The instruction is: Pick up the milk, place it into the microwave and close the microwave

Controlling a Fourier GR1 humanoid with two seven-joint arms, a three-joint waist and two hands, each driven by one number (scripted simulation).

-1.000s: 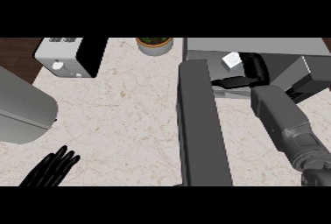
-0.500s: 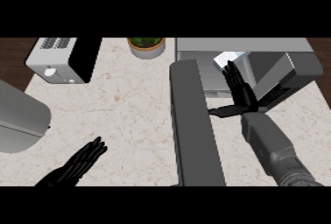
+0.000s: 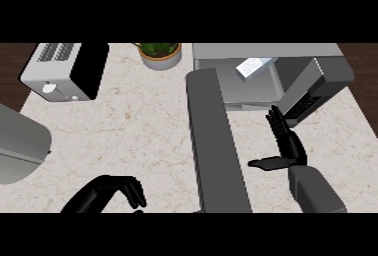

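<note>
Milk carton [image 3: 253, 68] inside the open microwave [image 3: 295, 52] — tilted, long axis slanting far-right, right hand [image 3: 286, 142] flat, fingers straight, left hand [image 3: 111, 192] curled, empty.

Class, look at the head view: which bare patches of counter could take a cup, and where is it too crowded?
The widest bare patch lies between the toaster, the open microwave door and the left hand. A smaller one borders the right hand at the counter's right edge. It is crowded inside the microwave, around the milk, and beside the plant.
</note>
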